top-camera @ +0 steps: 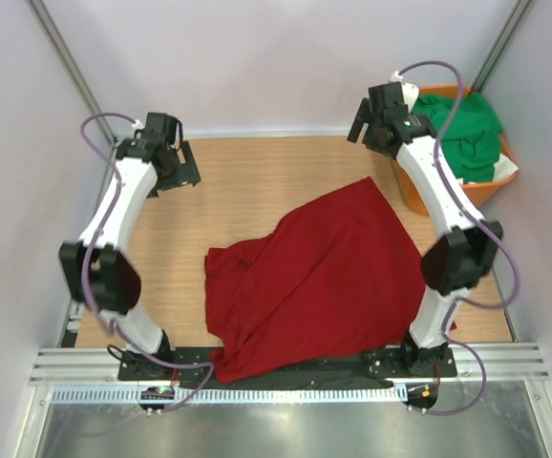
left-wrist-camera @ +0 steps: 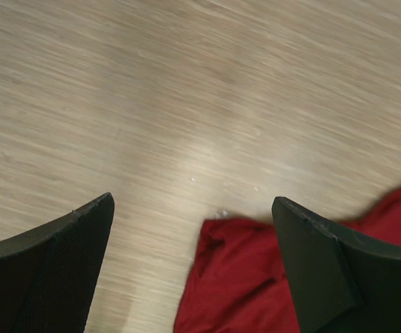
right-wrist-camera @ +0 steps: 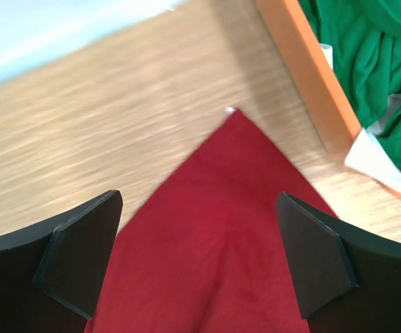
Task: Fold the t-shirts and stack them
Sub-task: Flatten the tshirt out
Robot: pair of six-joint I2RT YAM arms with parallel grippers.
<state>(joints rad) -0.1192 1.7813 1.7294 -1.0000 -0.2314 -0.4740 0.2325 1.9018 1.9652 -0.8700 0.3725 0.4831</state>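
- Top external view, nearest me: both arm bases sit at the near edge of the counter (top-camera: pixel 257 181). The near hem of the dark red t-shirt (top-camera: pixel 324 277) reaches that edge between them.
- The shirt lies loosely across the middle and right of the counter. It is rumpled, bunched on its left side, with one corner pointing toward the far side. As I judge it, no fold has been made.
- Farther out, the left arm (top-camera: pixel 114 219) arches up and forward. The left claw (top-camera: pixel 174 164) hangs over bare wood beyond the shirt's left edge. In the left wrist view its jaws are spread wide with nothing between them, and a red edge shows just below.
- The right arm (top-camera: pixel 438 200) reaches to the far right. Seen from its wrist, the right claw (top-camera: pixel 371 119) is also spread and empty, above the shirt's pointed far corner.
- Farthest right, green t-shirts (top-camera: pixel 467 129) are heaped in an orange basket (top-camera: pixel 507 176).
- I read this as the laying-out step. Next I would lower each claw onto a far corner or edge, pinch, and pull the shirt flat before folding.
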